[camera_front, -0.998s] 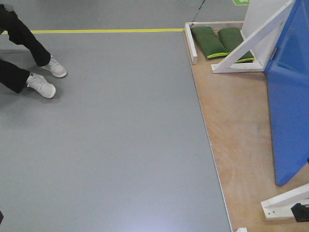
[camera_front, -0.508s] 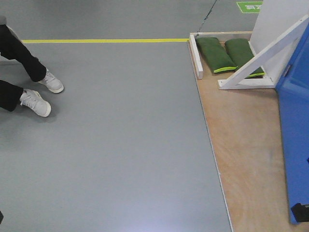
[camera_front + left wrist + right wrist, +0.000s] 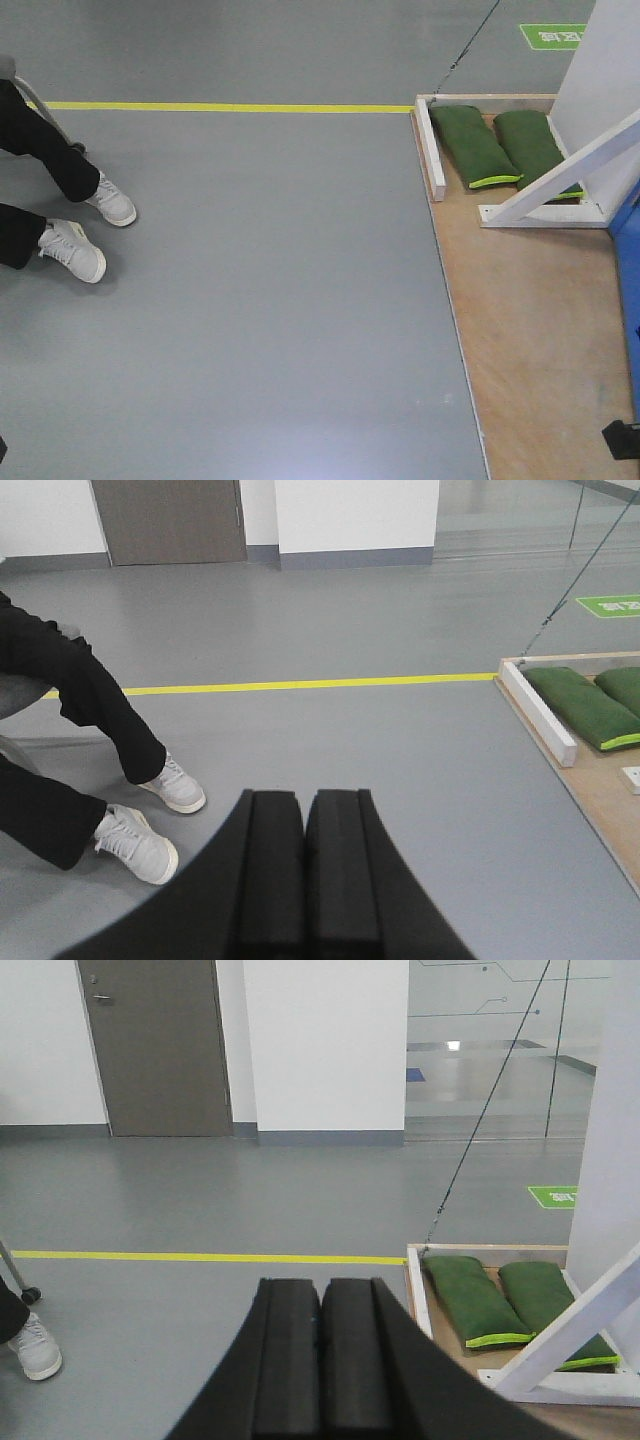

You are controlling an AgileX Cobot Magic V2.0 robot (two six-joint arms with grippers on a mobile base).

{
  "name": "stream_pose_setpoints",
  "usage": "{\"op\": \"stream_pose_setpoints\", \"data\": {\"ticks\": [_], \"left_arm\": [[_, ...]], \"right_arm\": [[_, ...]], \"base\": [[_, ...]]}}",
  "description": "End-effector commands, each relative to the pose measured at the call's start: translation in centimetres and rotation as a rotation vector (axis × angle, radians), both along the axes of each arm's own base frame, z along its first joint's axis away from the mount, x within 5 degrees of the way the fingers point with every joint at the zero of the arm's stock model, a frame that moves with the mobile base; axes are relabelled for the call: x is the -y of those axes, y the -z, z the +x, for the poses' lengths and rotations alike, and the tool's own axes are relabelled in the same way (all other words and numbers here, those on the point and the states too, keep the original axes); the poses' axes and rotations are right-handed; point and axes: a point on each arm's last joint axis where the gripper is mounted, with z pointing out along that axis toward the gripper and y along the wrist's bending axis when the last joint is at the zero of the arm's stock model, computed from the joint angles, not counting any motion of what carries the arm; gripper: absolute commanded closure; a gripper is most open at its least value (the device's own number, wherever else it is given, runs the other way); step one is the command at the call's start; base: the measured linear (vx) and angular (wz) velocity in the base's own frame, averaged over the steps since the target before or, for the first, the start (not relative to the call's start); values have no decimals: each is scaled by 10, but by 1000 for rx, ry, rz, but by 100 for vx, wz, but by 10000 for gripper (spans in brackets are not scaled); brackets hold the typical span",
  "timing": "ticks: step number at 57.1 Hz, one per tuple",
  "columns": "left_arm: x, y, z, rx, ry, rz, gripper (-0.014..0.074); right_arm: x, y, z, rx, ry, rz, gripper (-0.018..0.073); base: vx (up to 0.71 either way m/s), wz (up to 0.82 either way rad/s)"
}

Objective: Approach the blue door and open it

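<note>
Front view: mounted high, tilted steeply down at grey floor (image 3: 260,300), with plywood platform (image 3: 530,330) at right. Left wrist view: low, facing forward over left gripper (image 3: 304,810) at bottom edge. Right wrist view: likewise over right gripper (image 3: 320,1295), aimed flatter, reaching far wall. Shared by all three: yellow line (image 3: 230,106), green bags (image 3: 478,145).

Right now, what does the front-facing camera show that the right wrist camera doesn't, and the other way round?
Only the front-facing view shows a strip of the blue door at its right edge, and both of a person's white shoes; the wrist view catches just one. Only the right wrist view shows the right gripper, its pads pressed together, and a grey door beside a white wall. Both show the yellow floor line, the two green sandbags and the white brace next to them.
</note>
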Motion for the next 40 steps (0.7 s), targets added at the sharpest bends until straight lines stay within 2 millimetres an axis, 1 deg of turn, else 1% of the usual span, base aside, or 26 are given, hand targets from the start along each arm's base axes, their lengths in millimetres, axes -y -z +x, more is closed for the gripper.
{"op": "stream_pose_setpoints", "data": {"ticks": [1,18,40], "left_arm": [[1,-17,-1,123,11,-10,524],[1,-17,-1,123,11,-10,524],[1,-17,-1,123,11,-10,524]], "right_arm": [[0,-7,-1,92,-5,-1,547],[0,-7,-1,92,-5,-1,547],[0,-7,-1,92,-5,-3,547]], "base": [[30,4],[21,0],[6,2]]}}
